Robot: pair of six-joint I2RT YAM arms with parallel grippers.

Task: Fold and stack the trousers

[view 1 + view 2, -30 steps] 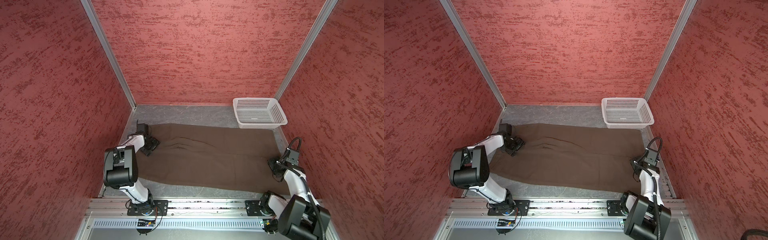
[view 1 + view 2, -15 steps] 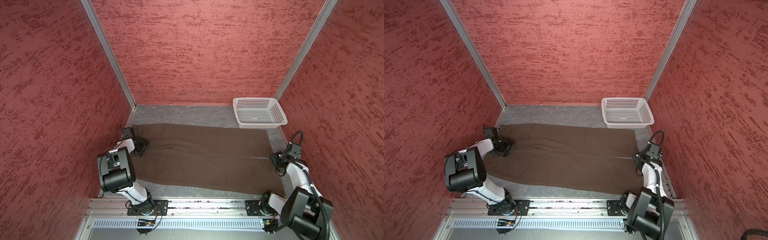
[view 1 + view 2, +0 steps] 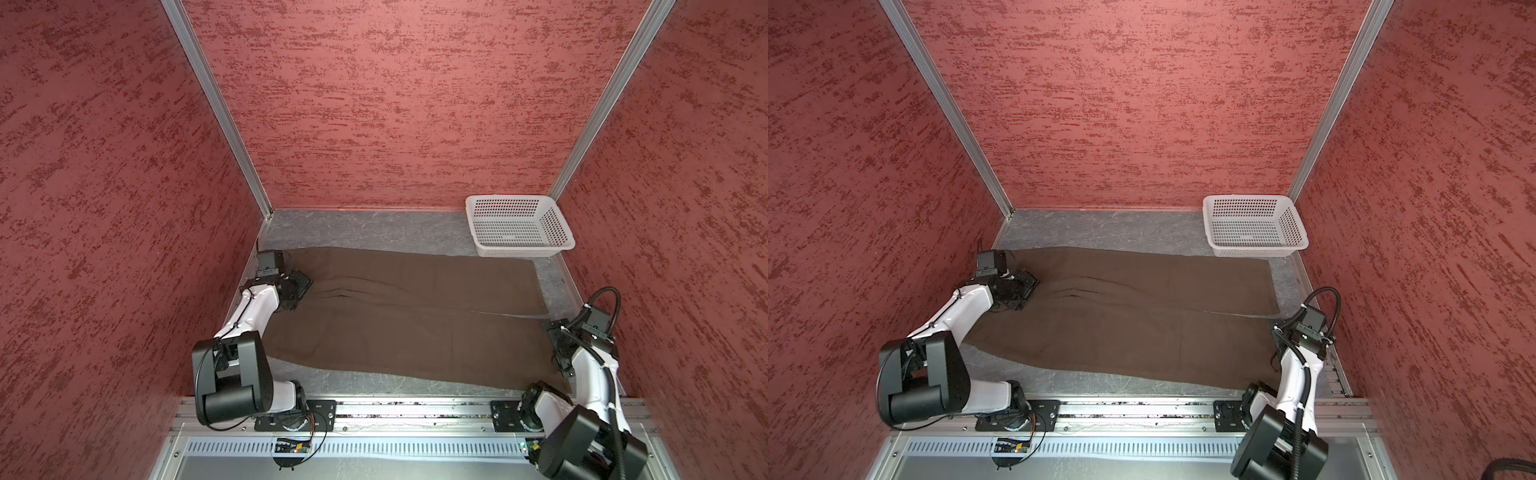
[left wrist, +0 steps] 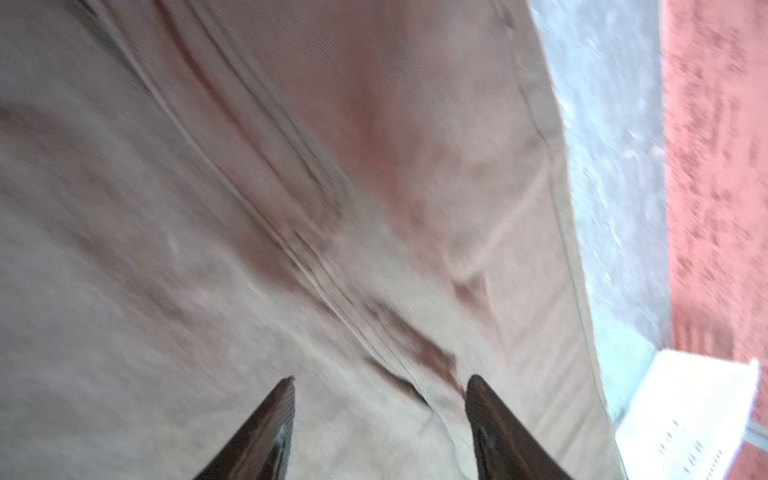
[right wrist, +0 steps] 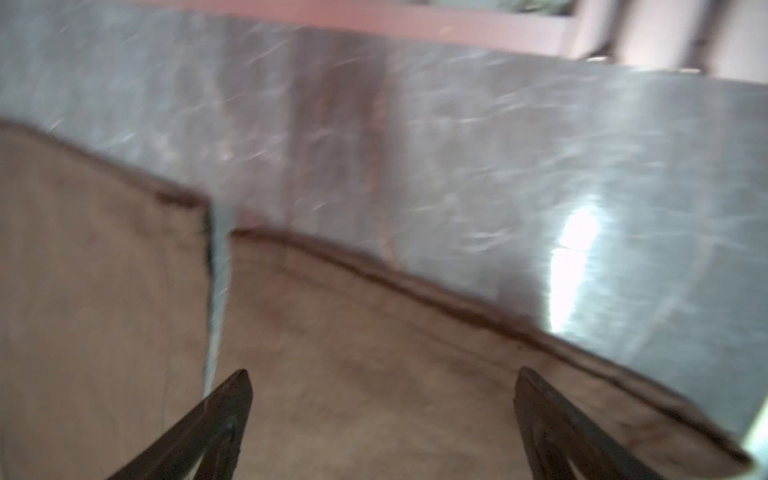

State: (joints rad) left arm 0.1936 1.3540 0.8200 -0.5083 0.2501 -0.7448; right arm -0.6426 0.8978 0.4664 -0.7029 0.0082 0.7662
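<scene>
The trousers (image 3: pixel 407 324) lie spread flat across the worktop (image 3: pixel 374 228), waist end on my left and hems on my right, with a thin gap between the legs near the hems. My left fingers (image 4: pixel 266 428) stand apart over creased cloth at the waist end, gripping nothing. My right fingers (image 5: pixel 216 419) are spread wide above the near leg's hem, empty. The white basket (image 3: pixel 523 250) sits just beside the far leg.
</scene>
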